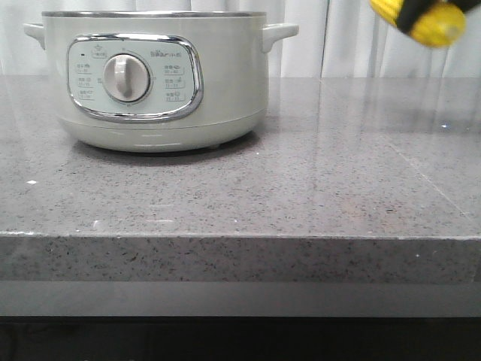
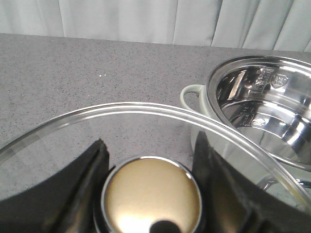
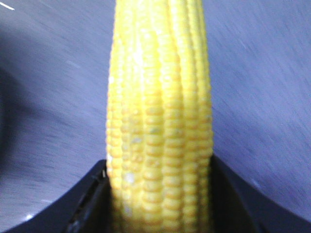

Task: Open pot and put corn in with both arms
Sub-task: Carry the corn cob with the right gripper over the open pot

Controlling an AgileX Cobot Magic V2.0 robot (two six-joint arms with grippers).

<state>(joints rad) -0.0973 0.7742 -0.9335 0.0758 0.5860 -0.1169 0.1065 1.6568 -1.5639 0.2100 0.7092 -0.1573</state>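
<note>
Right wrist view: the right gripper [image 3: 160,194] is clamped on the corn [image 3: 160,121], 1 black finger [image 3: 87,199] on each side of the cob near its lower end. The cob runs straight out from the fingers over the grey stone counter [image 3: 262,97], held clear of it. The cob is judged stiff and light; the rows of kernels give the pads some bite, but the round section can roll, so the hold is best kept across the thick middle.

Left wrist view: the left gripper [image 2: 151,194] is closed on the round metal knob [image 2: 151,199] of the glass lid [image 2: 73,126], which is held off and beside the pot [image 2: 265,109]. The lid is judged rigid, fragile and smooth; the knob is the only sound grip point. Beyond it the pot stands open, its bright steel bowl empty. Stamped marks show on the inner wall; they cannot be read.

Front view: the pot [image 1: 154,75] stands on the counter [image 1: 338,188] at the left. Its control panel [image 1: 135,75] carries 1 dial [image 1: 125,77], a small brand mark above it and 6 labels around it, all too small to read. The corn [image 1: 432,21] is high at the right, well apart from the pot. The pot is judged heavy and stable; lift it by its 2 side handles.
</note>
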